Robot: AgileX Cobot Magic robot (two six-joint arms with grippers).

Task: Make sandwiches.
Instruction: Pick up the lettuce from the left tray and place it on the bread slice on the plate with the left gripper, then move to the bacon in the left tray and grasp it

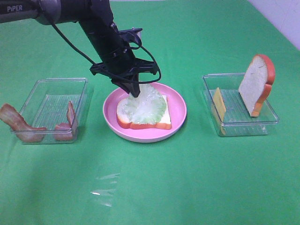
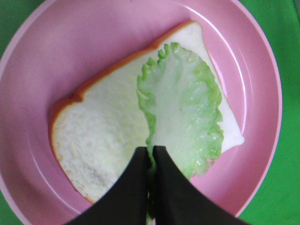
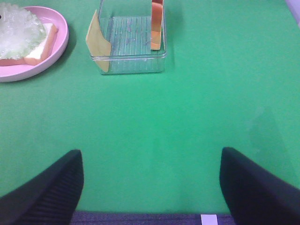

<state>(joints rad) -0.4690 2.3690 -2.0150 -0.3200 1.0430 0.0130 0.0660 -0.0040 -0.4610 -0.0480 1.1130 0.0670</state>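
Over the pink plate [image 1: 177, 101], left gripper [image 2: 151, 152] pinches the lettuce [image 2: 183, 110] by its edge, leaf half-draped on the bread slice [image 2: 98, 145]. Best lower it flat, centred, then let go cleanly; right gripper [image 3: 152, 185] hangs wide, empty.

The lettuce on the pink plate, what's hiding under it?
A bread slice lies under the lettuce, on the pink plate. The bread's part beneath the lettuce is covered, so it cannot be seen. The left gripper pinches the lettuce's edge.
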